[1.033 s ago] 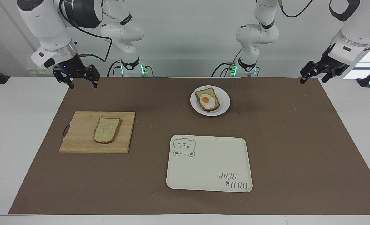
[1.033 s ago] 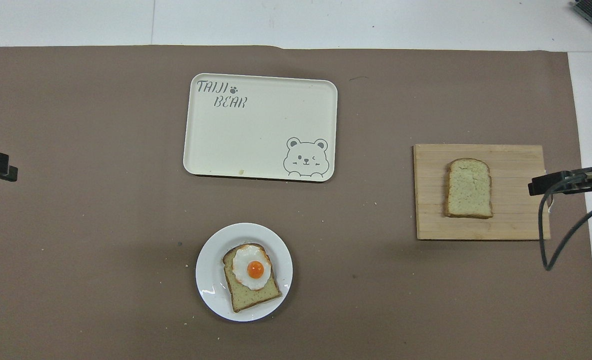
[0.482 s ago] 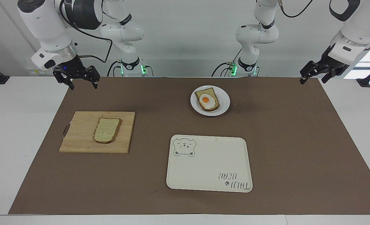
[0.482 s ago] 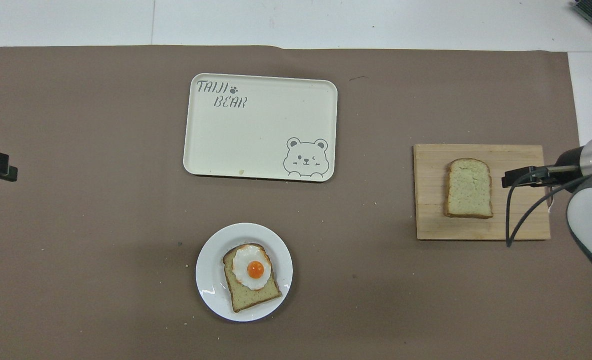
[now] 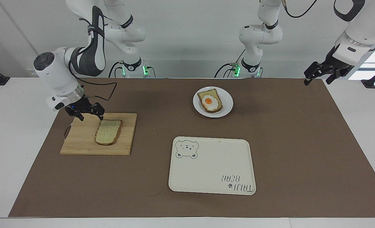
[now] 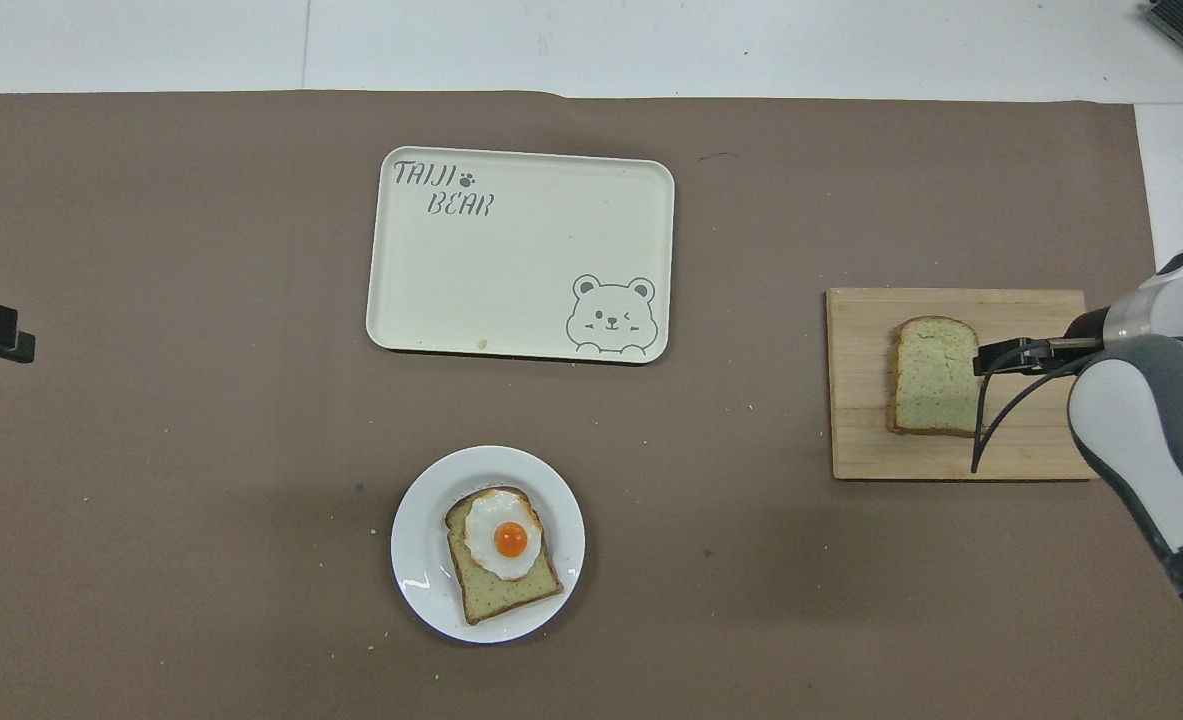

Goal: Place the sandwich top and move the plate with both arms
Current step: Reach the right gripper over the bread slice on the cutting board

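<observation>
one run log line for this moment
right gripper: open, low over wooden cutting board, beside plain speckled bread slice | left gripper: open, waiting | small round white plate: egg-topped slice on it

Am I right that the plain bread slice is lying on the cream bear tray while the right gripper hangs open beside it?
Not quite: the facing view shows the plain bread slice lying on the wooden cutting board, not on the cream bear tray, which holds nothing. The rest stands: the right gripper hangs open above the board, beside the slice.
</observation>
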